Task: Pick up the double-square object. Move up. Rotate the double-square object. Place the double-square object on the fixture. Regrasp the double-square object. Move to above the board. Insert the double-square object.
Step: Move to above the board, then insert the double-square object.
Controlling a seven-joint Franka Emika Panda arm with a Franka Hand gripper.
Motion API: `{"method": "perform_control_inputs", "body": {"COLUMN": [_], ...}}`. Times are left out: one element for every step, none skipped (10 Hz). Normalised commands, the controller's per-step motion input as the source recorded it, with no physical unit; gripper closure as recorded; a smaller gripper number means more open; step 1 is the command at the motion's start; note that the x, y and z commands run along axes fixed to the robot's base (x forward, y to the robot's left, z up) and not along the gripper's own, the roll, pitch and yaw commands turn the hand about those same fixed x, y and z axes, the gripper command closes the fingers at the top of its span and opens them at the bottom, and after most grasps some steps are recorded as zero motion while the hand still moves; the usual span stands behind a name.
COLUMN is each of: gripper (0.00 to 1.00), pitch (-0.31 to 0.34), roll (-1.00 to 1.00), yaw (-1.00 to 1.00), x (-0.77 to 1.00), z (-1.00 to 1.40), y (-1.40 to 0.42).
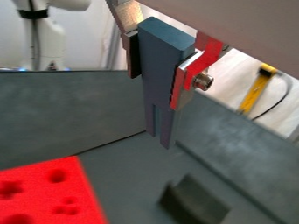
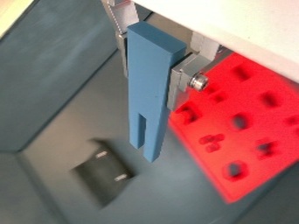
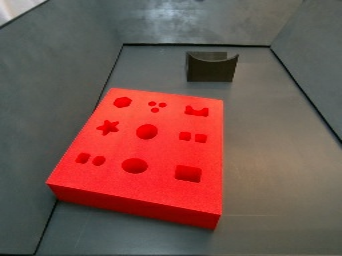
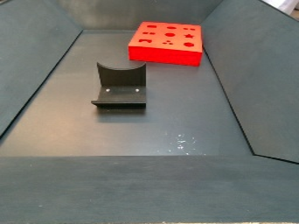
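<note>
In both wrist views my gripper (image 1: pixel 162 61) (image 2: pixel 152 66) is shut on the upper part of the slate-blue double-square object (image 1: pixel 163 83) (image 2: pixel 147 92). The object hangs upright with its two square prongs pointing down, well above the floor. The dark fixture (image 1: pixel 194 200) (image 2: pixel 107 176) sits on the floor below it and shows in both side views too (image 3: pixel 211 65) (image 4: pixel 121 86). The red board (image 1: pixel 45 192) (image 2: pixel 239 114) lies flat off to one side of the object, and also shows in both side views (image 3: pixel 144 146) (image 4: pixel 167 42). The gripper and the object are out of both side views.
Grey bin walls (image 3: pixel 307 90) (image 4: pixel 41 74) enclose the dark floor (image 4: pixel 152 131). A yellow tool (image 1: pixel 260 87) lies outside the bin wall.
</note>
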Motion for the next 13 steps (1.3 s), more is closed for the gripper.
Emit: {"method": "perform_control_inputs", "body": {"gripper": [1.00, 1.00, 1.00, 1.00, 1.00, 1.00, 1.00, 1.00, 1.00, 1.00, 1.00, 1.00, 1.00], "pitch": [-0.155, -0.150, -0.131, -0.099, -0.064, -0.053, -0.041, 0.000, -0.073, -0.036, -0.131, -0.140, -0.196], "roll": [-1.00, -1.00, -1.00, -1.00, -0.67, -0.44, -0.26, 0.02, 0.05, 0.03, 0.04, 0.09, 0.10], "yaw": [-0.13, -0.14, -0.14, -0.14, -0.09, -0.05, -0.03, 0.00, -0.28, -0.47, -0.47, -0.38, 0.00], "x": [-0.81, -0.37, -0.17, -0.08, -0.06, -0.06, -0.05, 0.00, 0.00, 0.65, 0.69, 0.71, 0.65], "z": [0.14, 0.05, 0.01, 0.01, 0.01, 0.00, 0.00, -0.03, -0.20, -0.35, -0.50, -0.49, -0.69], "y": [-0.59, -0.21, -0.05, -0.02, -0.01, 0.00, 0.01, 0.00, -0.02, 0.02, 0.00, -0.11, -0.23]}}
